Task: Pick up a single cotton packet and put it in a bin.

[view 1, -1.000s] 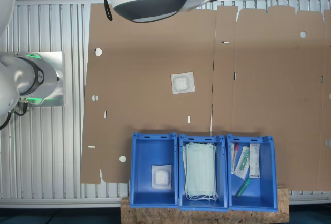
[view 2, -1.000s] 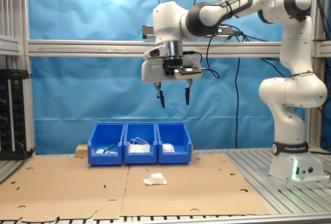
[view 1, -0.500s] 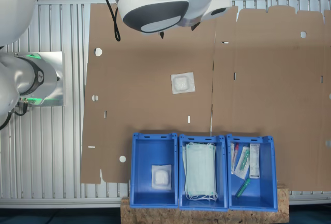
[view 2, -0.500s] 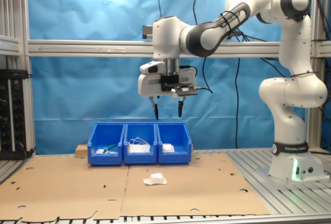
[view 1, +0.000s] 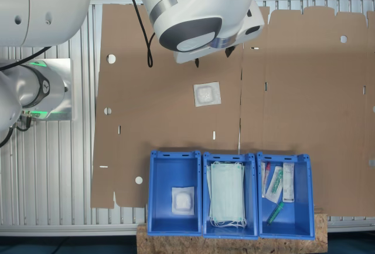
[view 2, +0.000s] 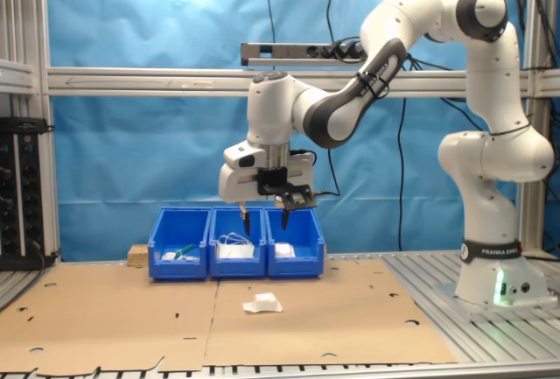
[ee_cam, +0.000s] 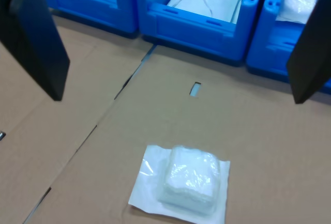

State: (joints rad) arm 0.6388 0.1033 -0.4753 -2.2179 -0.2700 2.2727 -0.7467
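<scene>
A cotton packet (view 1: 207,94) lies flat on the cardboard in front of the crates, its white pad showing through the plastic (ee_cam: 186,180); in the second exterior view the packet (view 2: 262,304) rests on the sheet. My gripper (view 2: 265,221) hangs open and empty well above it, jaws pointing down. Its dark fingers (ee_cam: 39,38) frame the packet in the wrist view. The bin (view 1: 161,192) is the blue crate at the first exterior view's left and holds another cotton packet (view 1: 183,200). In the second exterior view the bin (view 2: 295,256) is the rightmost crate.
A middle blue crate (view 1: 205,207) holds pale green masks (view 1: 227,195). A third crate (view 1: 304,201) holds syringes and long packets. All three stand in a row on a wooden board at the cardboard's edge. The arm's base (view 2: 492,274) stands on the slatted metal table.
The arm has come down and moved toward the crates, bringing the open gripper from high up to a lower height, still well above the packet. The packet has not moved.
</scene>
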